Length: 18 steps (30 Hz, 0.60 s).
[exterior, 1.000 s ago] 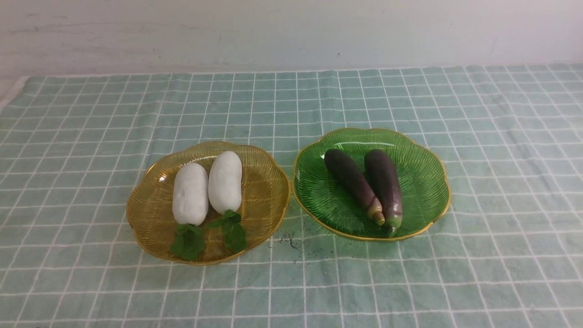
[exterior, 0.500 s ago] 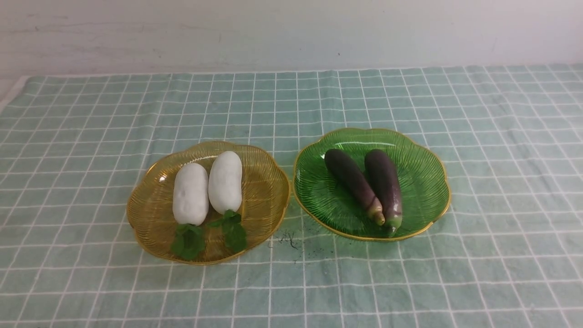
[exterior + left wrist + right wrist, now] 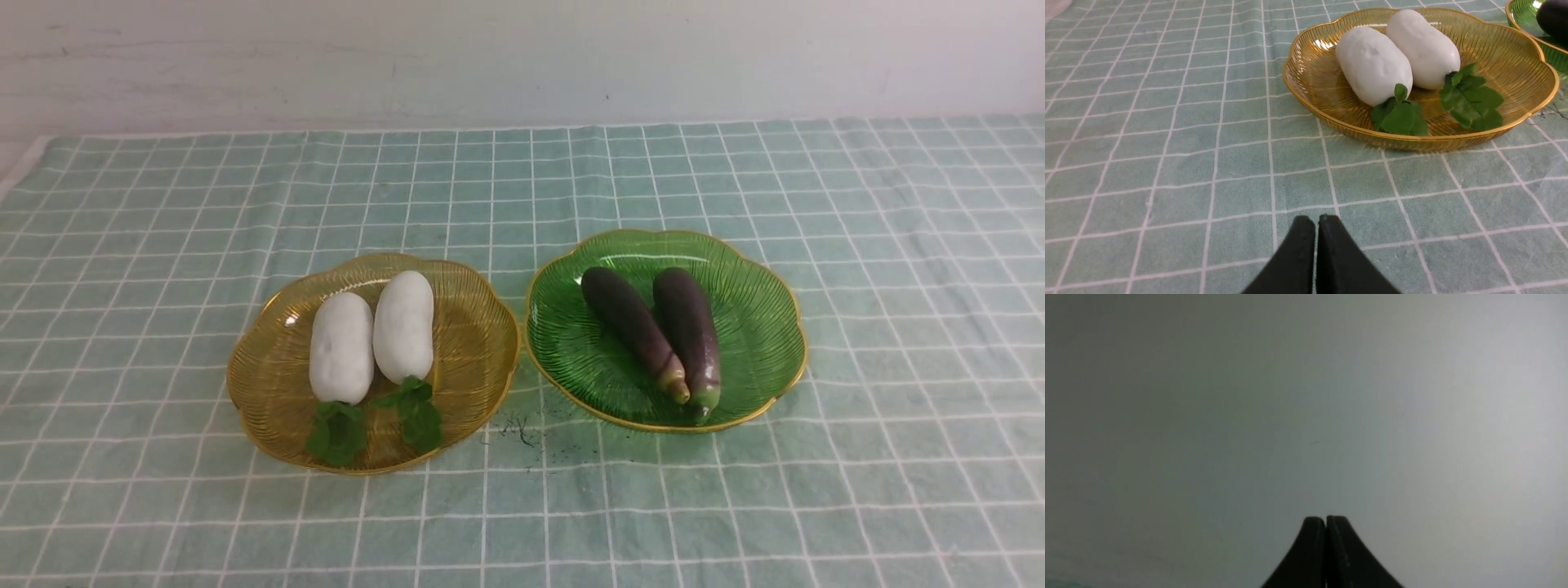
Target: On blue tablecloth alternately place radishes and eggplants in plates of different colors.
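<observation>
Two white radishes (image 3: 341,347) (image 3: 403,327) lie side by side in the amber-yellow plate (image 3: 473,343), leaves toward me. Two dark purple eggplants (image 3: 630,325) (image 3: 688,327) lie in the green plate (image 3: 759,327) to its right. Both plates rest on the blue tablecloth (image 3: 163,245). No arm shows in the front view. In the left wrist view my left gripper (image 3: 1316,222) is shut and empty, low over the cloth, short of the amber-yellow plate (image 3: 1306,81) with the radishes (image 3: 1373,65). My right gripper (image 3: 1325,520) is shut and empty, facing only a plain grey surface.
A small dark smudge (image 3: 518,429) marks the cloth between the plates' near edges. A pale wall (image 3: 522,57) rises behind the table's far edge. The cloth's left edge (image 3: 20,175) shows at the far left.
</observation>
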Tool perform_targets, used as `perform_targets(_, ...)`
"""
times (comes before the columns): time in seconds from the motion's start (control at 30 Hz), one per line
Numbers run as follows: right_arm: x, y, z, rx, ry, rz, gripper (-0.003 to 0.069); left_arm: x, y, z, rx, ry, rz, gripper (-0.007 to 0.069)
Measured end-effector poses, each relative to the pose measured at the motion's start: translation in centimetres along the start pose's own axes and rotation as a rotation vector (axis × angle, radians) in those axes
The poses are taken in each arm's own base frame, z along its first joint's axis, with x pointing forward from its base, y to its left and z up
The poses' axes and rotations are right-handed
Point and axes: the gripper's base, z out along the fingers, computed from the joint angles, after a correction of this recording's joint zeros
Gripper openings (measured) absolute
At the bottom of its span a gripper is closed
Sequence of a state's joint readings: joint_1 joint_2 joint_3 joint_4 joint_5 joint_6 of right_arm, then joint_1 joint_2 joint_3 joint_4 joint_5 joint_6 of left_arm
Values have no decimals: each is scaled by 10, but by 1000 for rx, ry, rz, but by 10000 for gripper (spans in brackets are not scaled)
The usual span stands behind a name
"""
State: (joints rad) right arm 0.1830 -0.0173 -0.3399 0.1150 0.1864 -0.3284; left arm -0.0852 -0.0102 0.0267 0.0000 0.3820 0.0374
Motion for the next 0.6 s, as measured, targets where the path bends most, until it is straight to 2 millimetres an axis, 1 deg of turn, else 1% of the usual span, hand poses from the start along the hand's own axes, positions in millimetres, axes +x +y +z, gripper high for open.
perform_targets(0.03, 8, 2, 1, 1, 40, -24, -14, 0, 0, 0, 0, 0, 0, -8)
perform_targets(0.1, 38, 7, 2, 8, 176, -64, -14, 0, 0, 0, 0, 0, 0, -8)
perform_targets(0.13, 46, 8, 2, 19, 208, -70, -14, 0, 0, 0, 0, 0, 0, -8)
perform_targets(0.17, 59, 10, 1, 22, 258, -72, -14, 0, 0, 0, 0, 0, 0, -8)
perform_targets(0.3, 110, 18, -6, 46, 424, -35, -14, 0, 0, 0, 0, 0, 0, -8)
perform_targets(0.33, 119, 20, -8, 49, 458, -16, -14, 0, 0, 0, 0, 0, 0, -8)
perform_targets(0.4, 131, 22, -11, 60, 511, 22, -14, 0, 0, 0, 0, 0, 0, -8)
perform_targets(0.47, 137, 24, -14, 69, 571, 82, -14, 0, 0, 0, 0, 0, 0, -8)
perform_targets(0.6, 137, 24, -15, 73, 578, 104, -14, 0, 0, 0, 0, 0, 0, -8)
